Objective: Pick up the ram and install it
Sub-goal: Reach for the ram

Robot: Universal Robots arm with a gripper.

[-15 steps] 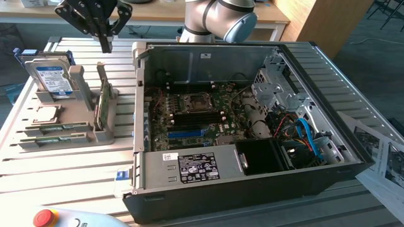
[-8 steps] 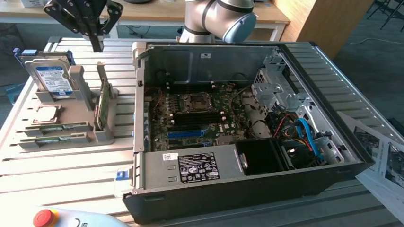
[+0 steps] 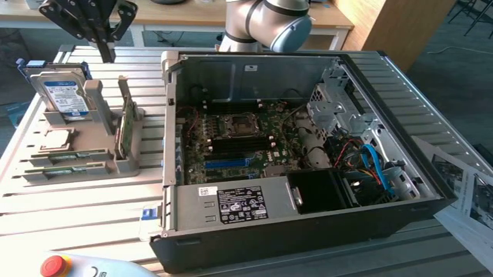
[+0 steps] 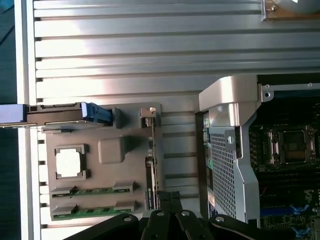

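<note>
Step in hand looks like the approach to the ram. The pincer hangs high over the right side of the grey holder, jaws closed on nothing, well apart from the stick. To do it well, imo: open the jaws before going down, square them w/ the stick's long sides, take it mid-length, and keep clear of the upright green card & the hard drive standing near. The ram is a slim green strip w/ pale label patches, lying in a low slot at the holder's near end, just beside the silver CPU. A 2nd similar stick lies alongside. The holder sits on the slatted worktop, on the exterior view's left of the open PC case
</note>
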